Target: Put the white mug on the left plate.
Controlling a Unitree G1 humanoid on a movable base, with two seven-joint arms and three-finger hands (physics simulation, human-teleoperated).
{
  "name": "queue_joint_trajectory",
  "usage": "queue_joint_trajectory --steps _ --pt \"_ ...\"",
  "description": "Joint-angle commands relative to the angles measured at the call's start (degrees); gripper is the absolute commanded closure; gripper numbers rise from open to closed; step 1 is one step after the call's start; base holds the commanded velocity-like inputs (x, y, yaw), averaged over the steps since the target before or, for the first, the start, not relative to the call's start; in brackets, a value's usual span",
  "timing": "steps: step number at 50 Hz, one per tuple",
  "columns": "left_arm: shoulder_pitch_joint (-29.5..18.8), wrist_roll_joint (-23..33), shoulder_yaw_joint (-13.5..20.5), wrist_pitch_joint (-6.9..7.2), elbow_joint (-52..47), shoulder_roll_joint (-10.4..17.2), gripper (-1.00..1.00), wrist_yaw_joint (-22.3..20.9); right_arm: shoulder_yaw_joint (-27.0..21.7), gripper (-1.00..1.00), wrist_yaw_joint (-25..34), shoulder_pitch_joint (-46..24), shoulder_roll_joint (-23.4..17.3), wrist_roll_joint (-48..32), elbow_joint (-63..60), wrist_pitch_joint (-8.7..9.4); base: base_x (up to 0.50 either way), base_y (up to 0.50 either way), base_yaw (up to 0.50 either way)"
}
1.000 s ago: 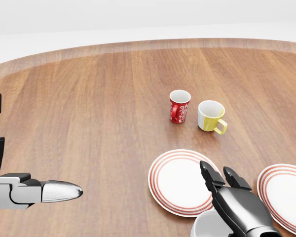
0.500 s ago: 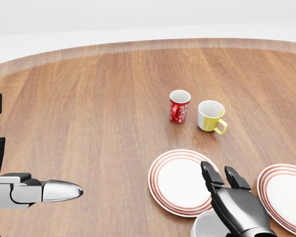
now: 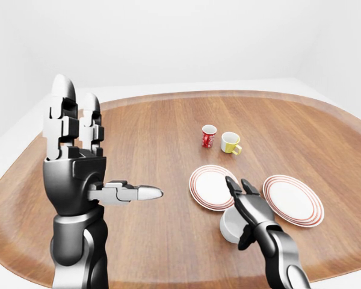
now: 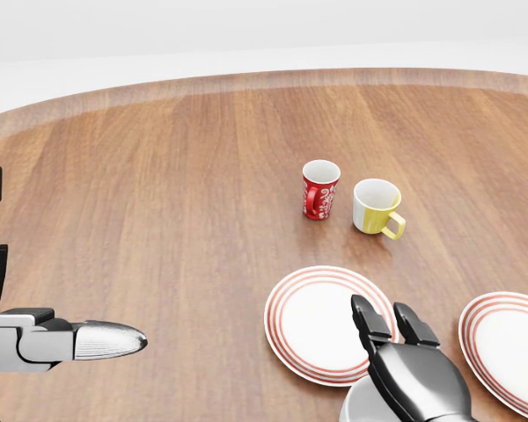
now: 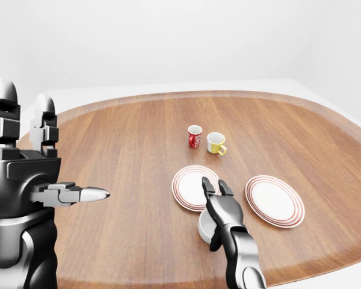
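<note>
3 views cover this moment, and only the 2 eye views take in my whole left hand [image 3: 78,162], raised in the left of the frame with 2 fingers straight up and the thumb pointing right, spread wide and holding nothing. The head view cuts it down to the thumb, a finger and part of the palm along the left edge. Nearest on the right, my right hand [image 3: 248,208] lies over the white mug [image 3: 230,224], fingers spread across its rim and the thumb hanging down its right side; I cannot tell whether they press on it, and they are not curled round it. The head view shows just a sliver of the mug at its bottom edge, under my hand.

Just above the mug in the left-eye view lies the left plate [image 3: 209,186], its lower rim close to the mug. The right plate [image 3: 293,200] sits to its right, a strip of bare wood between them. Higher up stand the red mug [image 3: 209,136] and the yellow mug [image 3: 230,142], near each other and well apart from the plates. The table [image 3: 150,132] has wide bare wood across its left half.

Compared with 0.5 s ago, my right hand sits lower and slightly further left in the head view; nothing else has shifted.
</note>
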Motion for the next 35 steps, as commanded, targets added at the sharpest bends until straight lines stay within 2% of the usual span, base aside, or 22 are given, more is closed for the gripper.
queue_joint_trajectory --steps 1,35 --pt "-0.03 -0.06 -0.06 0.00 -0.14 0.00 -1.00 0.04 0.08 -1.00 -0.52 -0.39 -0.22 -0.29 0.44 0.00 0.00 0.00 0.00" --pt "-0.34 -0.27 0.20 0.00 -0.16 0.12 -1.00 0.13 1.48 -1.00 -1.39 -2.40 -0.09 -1.25 2.97 0.00 0.00 0.00 0.00"
